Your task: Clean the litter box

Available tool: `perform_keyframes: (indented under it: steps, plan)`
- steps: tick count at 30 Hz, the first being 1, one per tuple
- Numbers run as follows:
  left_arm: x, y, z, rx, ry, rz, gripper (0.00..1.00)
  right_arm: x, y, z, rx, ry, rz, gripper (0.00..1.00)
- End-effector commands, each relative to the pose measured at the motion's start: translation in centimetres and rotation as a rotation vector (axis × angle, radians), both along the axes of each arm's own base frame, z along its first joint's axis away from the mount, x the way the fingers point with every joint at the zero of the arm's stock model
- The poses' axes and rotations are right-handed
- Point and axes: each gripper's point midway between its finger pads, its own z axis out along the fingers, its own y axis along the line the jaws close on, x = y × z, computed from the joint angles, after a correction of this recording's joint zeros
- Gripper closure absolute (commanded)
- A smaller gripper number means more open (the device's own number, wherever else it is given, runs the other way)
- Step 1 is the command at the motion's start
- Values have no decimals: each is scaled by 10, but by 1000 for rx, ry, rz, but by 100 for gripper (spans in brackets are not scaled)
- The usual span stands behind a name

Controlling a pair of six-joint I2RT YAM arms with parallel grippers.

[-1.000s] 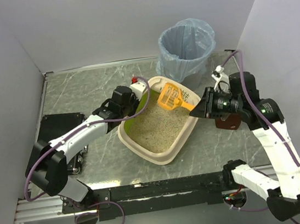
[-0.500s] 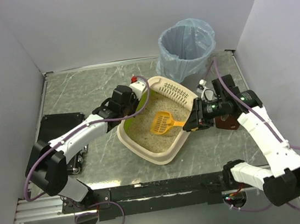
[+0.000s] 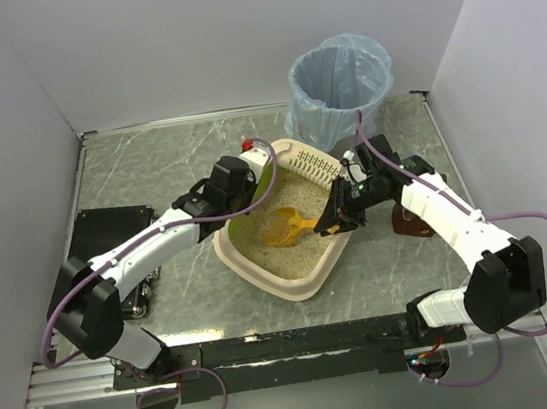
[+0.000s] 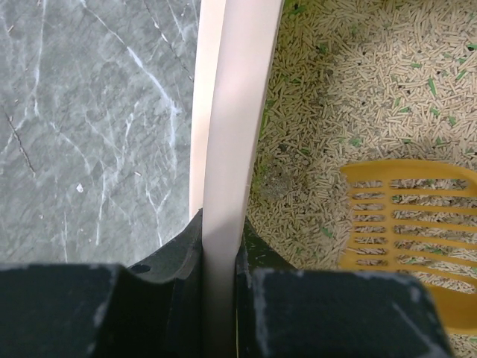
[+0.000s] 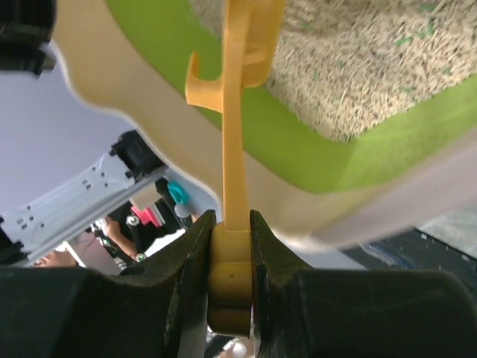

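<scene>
The litter box sits mid-table, cream rim, lime-green inner wall, beige litter inside. My left gripper is shut on its far-left rim; the left wrist view shows the cream rim pinched between the black jaws. My right gripper is shut on the handle of an orange slotted scoop, whose head is pushed down into the litter. In the right wrist view the handle runs from the jaws over the green wall. The scoop head also shows in the left wrist view.
A grey round bin with a light-blue bag stands at the back right, just behind the box. A dark brown object lies on the table under the right arm. White walls close in left, back and right.
My right gripper has swung the scoop from above the box's far end down and leftward, until its head dug into the litter. The left gripper has kept hold of the rim.
</scene>
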Motion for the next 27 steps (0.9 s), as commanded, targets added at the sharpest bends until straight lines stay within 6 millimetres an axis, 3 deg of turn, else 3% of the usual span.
perform_keyframes:
  steps: [1,6,11,16,22,24,27]
  plan:
    - [14,-41,129,-353,-269,14,99,25,-1,-29,-38,-32,-119,100]
    - [3,-49,144,-365,-290,0,99,50,5,-30,40,-170,-213,100]
    - [-7,-59,159,-385,-326,-17,99,54,10,-36,121,-171,-289,100]
    - [-8,-65,175,-400,-340,11,99,61,1,-25,151,-225,-412,100]
    - [-3,-61,177,-385,-352,72,99,64,2,-19,193,-326,-398,100]
    - [-1,-58,174,-367,-348,90,99,58,4,-24,213,-321,-378,100]
    - [-1,-53,164,-343,-347,111,99,52,9,-15,285,-376,-326,100]
